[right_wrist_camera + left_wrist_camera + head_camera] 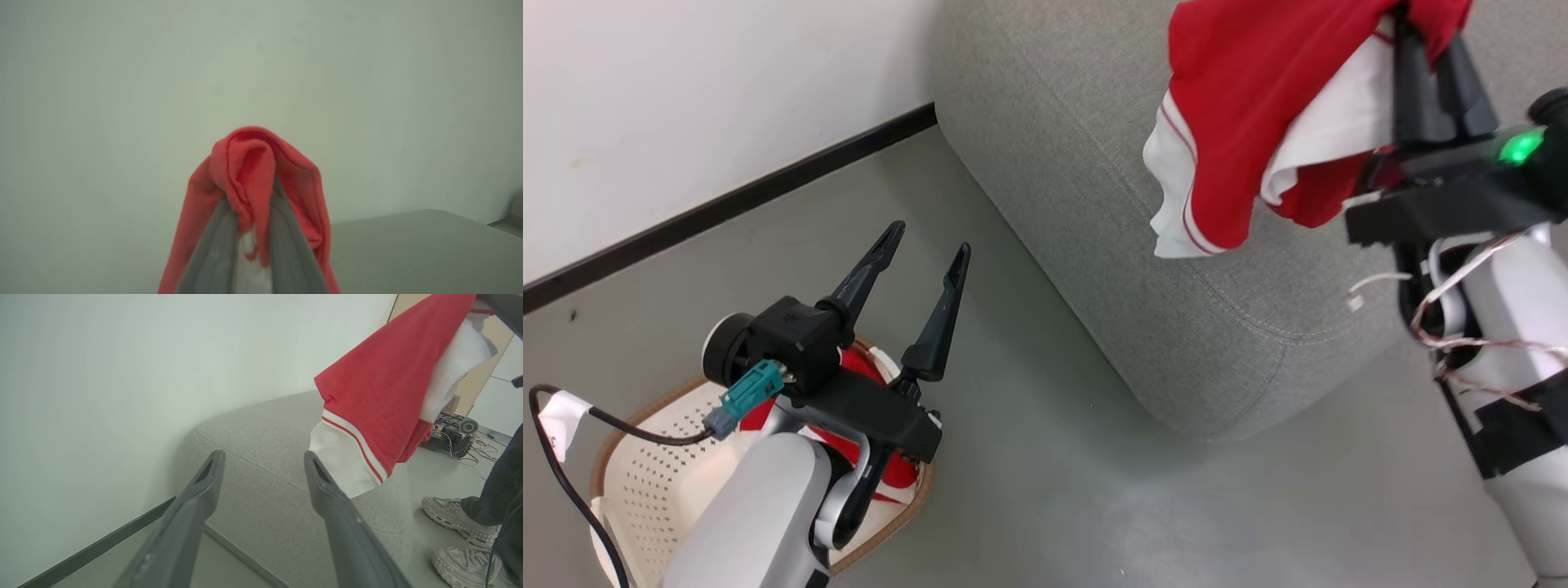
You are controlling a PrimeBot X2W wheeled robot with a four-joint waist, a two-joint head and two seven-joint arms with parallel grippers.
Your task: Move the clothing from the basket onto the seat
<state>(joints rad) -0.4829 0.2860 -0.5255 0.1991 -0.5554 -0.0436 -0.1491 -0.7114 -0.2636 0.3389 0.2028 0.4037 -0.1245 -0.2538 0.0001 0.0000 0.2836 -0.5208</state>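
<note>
Right pincer (251, 204) (tight) around red clothing (296, 167)

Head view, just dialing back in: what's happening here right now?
The right gripper has its jaws shut on one red garment and holds it up over the grey sofa, hanging free, not yet laid down. The left gripper hovers over the basket on the floor, jaws open and empty. A second red garment lies in the basket. A person's shoes stand near the sofa's end.
</note>
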